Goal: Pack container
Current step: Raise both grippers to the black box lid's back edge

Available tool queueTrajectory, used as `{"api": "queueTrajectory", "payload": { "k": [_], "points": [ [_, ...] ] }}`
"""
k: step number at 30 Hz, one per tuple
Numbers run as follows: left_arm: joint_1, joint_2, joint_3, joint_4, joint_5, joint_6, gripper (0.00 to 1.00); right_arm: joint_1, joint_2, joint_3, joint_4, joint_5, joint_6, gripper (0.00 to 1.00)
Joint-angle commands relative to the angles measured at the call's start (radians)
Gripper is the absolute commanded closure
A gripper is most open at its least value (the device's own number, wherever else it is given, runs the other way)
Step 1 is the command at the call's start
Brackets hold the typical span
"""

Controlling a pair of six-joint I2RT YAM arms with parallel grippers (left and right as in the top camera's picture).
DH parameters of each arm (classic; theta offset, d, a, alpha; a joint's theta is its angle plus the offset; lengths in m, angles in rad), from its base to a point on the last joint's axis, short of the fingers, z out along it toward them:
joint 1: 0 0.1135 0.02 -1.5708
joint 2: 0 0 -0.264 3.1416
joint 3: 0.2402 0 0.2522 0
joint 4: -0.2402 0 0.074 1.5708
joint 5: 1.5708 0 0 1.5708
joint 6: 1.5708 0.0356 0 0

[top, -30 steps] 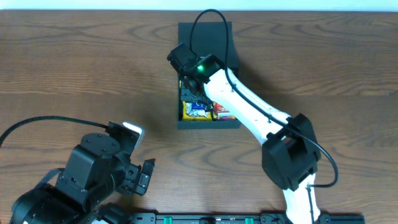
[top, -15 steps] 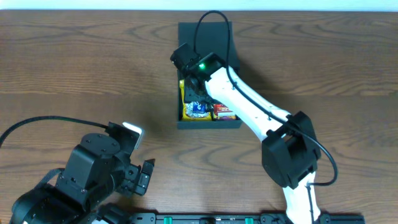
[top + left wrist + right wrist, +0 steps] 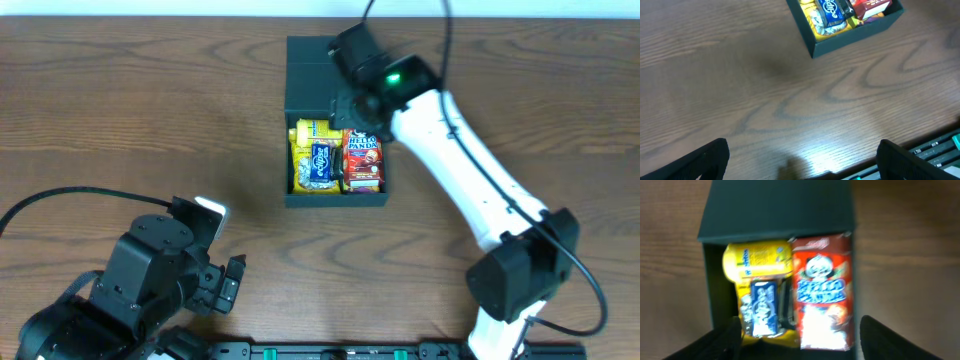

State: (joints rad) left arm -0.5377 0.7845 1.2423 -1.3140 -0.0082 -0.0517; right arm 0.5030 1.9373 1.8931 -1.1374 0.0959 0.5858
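In the left wrist view the container (image 3: 850, 37) is cut off by the top edge, so only its near corner and parts of several snacks show. The left fingers (image 3: 707, 160) are 2 dark, blurred stubs clipped by the bottom edge. The right wrist view is soft throughout: the yellow packet (image 3: 757, 262) cannot be read, the dark strip between the blue packet (image 3: 762, 307) and the red box (image 3: 822, 295) cannot be named, and the right fingers (image 3: 890, 340) are cropped at the bottom corners. From overhead the right arm (image 3: 450, 140) hides its own fingers and part of the flap lid (image 3: 310, 75), and the left arm (image 3: 140, 290) runs off the bottom edge.
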Motion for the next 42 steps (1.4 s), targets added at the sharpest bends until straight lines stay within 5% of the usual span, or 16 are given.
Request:
{"api": "queueTrajectory", "payload": {
  "k": [1,7,15,21,23,32,42],
  "points": [
    [0.002,0.000,0.004,0.024,-0.028,0.007,0.05,-0.067,-0.001,0.002,-0.005,-0.056,-0.098,0.19],
    [0.002,0.000,0.004,0.095,-0.041,0.011,0.05,-0.183,0.000,-0.040,0.064,-0.080,-0.193,0.34],
    [0.002,0.074,0.002,0.412,-0.123,0.022,0.09,-0.304,0.029,-0.070,0.238,-0.211,-0.301,0.98],
    [0.050,0.323,0.002,0.632,-0.166,0.019,0.80,-0.348,0.051,-0.070,0.367,-0.235,-0.406,0.98],
    [0.084,0.418,0.002,0.714,-0.107,0.016,0.94,-0.360,0.055,-0.070,0.405,-0.262,-0.454,0.98],
    [0.349,0.787,0.007,1.059,0.331,-0.172,0.94,-0.435,0.107,-0.070,0.417,-0.380,-0.472,0.98],
    [0.518,1.205,0.161,1.159,0.670,-0.464,0.94,-0.465,0.283,-0.070,0.478,-0.631,-0.393,0.98]
  ]
}}
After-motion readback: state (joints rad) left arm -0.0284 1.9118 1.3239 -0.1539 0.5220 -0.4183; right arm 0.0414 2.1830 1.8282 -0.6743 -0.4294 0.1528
